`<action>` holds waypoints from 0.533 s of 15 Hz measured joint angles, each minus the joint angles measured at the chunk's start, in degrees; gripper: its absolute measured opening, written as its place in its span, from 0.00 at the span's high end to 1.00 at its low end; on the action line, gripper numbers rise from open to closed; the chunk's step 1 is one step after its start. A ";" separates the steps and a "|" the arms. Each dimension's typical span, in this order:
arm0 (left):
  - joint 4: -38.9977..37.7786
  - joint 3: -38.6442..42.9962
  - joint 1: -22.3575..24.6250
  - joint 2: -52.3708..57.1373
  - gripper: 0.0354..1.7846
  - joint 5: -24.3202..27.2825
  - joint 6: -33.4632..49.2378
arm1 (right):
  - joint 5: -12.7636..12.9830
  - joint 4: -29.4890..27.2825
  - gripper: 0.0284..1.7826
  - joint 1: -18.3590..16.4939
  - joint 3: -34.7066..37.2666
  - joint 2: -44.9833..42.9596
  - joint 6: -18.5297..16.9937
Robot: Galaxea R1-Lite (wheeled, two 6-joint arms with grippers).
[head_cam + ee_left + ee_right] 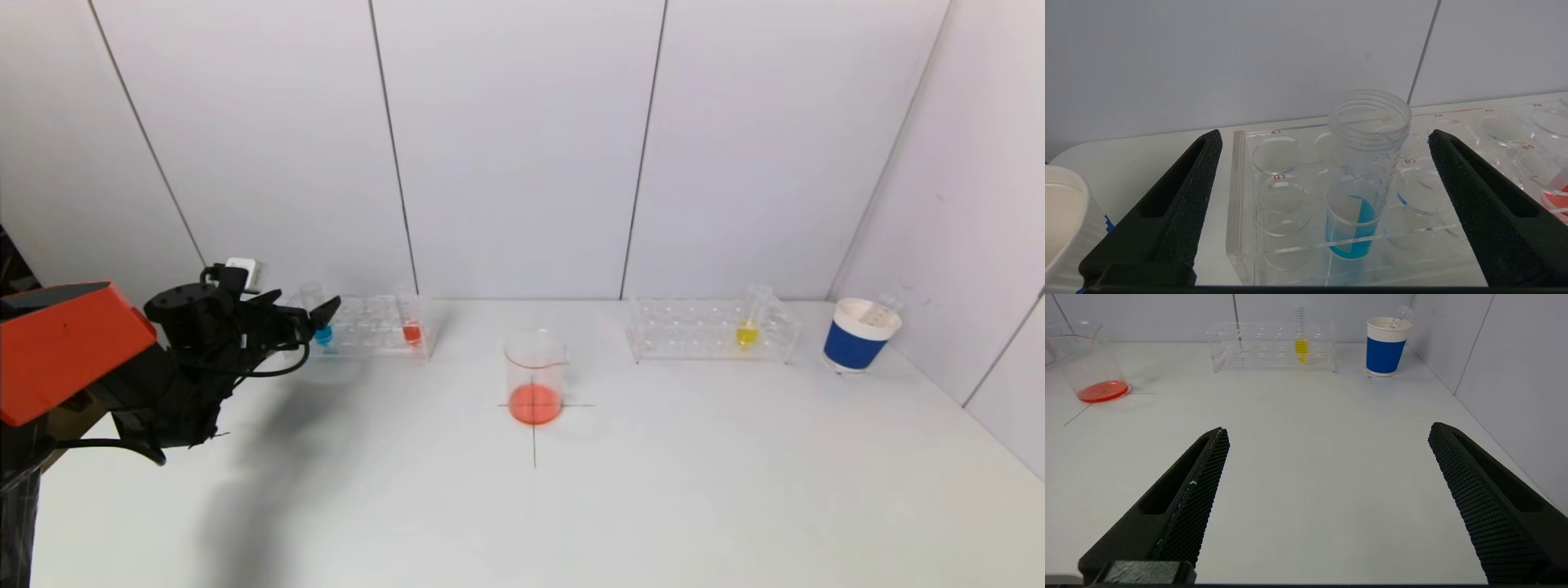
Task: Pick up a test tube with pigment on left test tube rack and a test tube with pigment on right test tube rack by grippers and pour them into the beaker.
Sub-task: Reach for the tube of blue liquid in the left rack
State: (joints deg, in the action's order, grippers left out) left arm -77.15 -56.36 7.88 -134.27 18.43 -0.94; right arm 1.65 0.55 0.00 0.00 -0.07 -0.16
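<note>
I hold the left hand (pixel 1323 204) wide open and empty, its fingers flanking the upright blue test tube (pixel 1359 179), which stands at 12 o'clock in the left rack (pixel 1241 228).

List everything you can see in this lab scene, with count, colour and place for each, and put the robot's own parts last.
Beaker: one, clear, orange-red liquid inside, table centre.
Left rack: one, clear, back left.
Blue tube: one, in the left rack.
Red tube: one, left rack's right end.
Right rack: one, clear, back right.
Yellow tube: one, in the right rack.
Paper cups: two, blue and white, one far right, one left of the left rack.
Left gripper: black, jaws open around the blue tube.
Right gripper: black, jaws open, over bare table.
</note>
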 joint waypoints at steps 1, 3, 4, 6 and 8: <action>0.00 0.02 0.00 0.00 0.01 0.02 0.00 | 0.00 0.02 0.01 0.00 0.00 0.00 -0.02; 0.04 0.05 0.00 0.00 0.01 0.02 0.00 | 0.00 0.02 0.01 0.00 0.00 0.00 -0.02; 0.01 0.05 -0.07 0.00 0.01 0.09 0.00 | 0.00 0.02 0.01 0.00 0.00 0.00 -0.02; 0.01 0.05 -0.20 0.04 0.01 0.09 -0.02 | 0.00 0.05 0.01 0.00 0.00 0.00 -0.02; 0.00 0.16 -0.74 0.04 0.01 0.09 -0.05 | 0.02 0.05 0.01 0.00 0.00 0.00 -0.02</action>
State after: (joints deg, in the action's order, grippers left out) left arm -77.15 -56.20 7.13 -134.23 18.52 -0.99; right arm 1.67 0.60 0.00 0.00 -0.07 -0.18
